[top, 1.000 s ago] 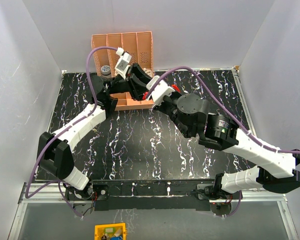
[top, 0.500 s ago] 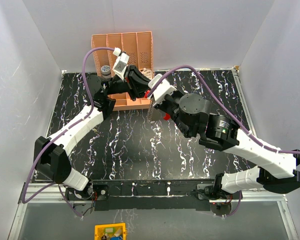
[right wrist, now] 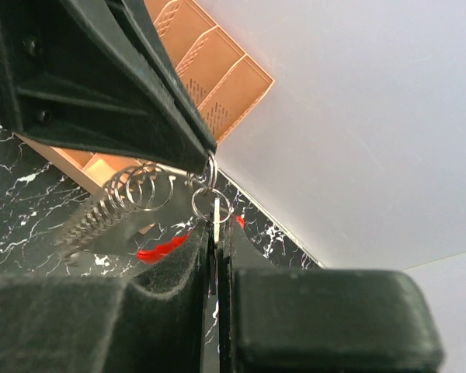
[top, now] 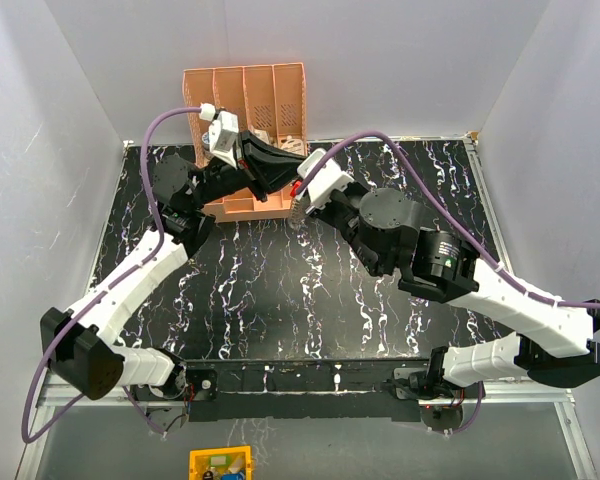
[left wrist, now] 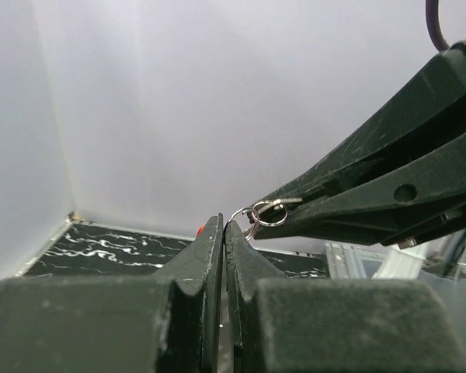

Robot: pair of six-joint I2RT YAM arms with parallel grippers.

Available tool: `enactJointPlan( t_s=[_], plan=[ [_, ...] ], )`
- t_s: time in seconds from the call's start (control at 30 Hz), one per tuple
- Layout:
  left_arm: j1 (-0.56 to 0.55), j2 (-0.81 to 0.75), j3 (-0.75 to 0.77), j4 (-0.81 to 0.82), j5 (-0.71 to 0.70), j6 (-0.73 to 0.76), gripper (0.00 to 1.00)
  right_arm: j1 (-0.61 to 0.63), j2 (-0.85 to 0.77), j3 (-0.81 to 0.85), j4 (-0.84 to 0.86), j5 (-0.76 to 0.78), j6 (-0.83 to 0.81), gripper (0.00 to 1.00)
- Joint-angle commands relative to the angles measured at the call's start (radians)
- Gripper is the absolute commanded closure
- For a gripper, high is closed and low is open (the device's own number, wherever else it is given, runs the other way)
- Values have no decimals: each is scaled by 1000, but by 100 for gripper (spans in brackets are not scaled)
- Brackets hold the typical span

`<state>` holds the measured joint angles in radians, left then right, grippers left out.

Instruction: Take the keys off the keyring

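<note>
The keyring is a small silvery ring held in mid-air between my two grippers; it also shows in the left wrist view. My left gripper is shut on a thin wire loop of the ring. My right gripper is shut on a flat silvery key that hangs on the ring. A coiled spring with several loops and a red part hang beside it. In the top view the left gripper and the right gripper meet tip to tip, with the keys dangling below.
An orange slotted organizer stands at the back edge of the black marbled table, right behind the grippers; it also shows in the right wrist view. White walls close in on three sides. A yellow object lies below the table's front rail.
The left arm swung its elbow left and its gripper rose. The left gripper closed on the ring while the right gripper stayed in place, and the red part moved up under them.
</note>
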<state>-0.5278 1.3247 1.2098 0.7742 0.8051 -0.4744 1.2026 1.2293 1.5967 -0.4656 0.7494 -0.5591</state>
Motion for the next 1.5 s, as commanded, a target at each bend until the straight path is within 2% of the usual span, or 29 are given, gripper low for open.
enactJointPlan(
  t_s=[0.0, 0.3, 0.7, 1.2, 1.47],
  plan=[
    [-4, -59, -11, -18, -118, 100, 100, 5, -20, -3, 64, 13, 1, 100],
    [-4, -62, -33, 29, -88, 67, 100, 5, -7, -11, 101, 27, -18, 100],
    [-4, -92, -59, 12, -51, 101, 100, 5, 10, 17, 180, 54, -106, 100],
    [-7, -94, -44, -50, -3, 139, 100, 5, 46, 56, 174, 35, -128, 100],
    [-8, -128, -100, 101, -68, 65, 100, 5, 12, -10, 192, 60, -105, 100]
  ],
)
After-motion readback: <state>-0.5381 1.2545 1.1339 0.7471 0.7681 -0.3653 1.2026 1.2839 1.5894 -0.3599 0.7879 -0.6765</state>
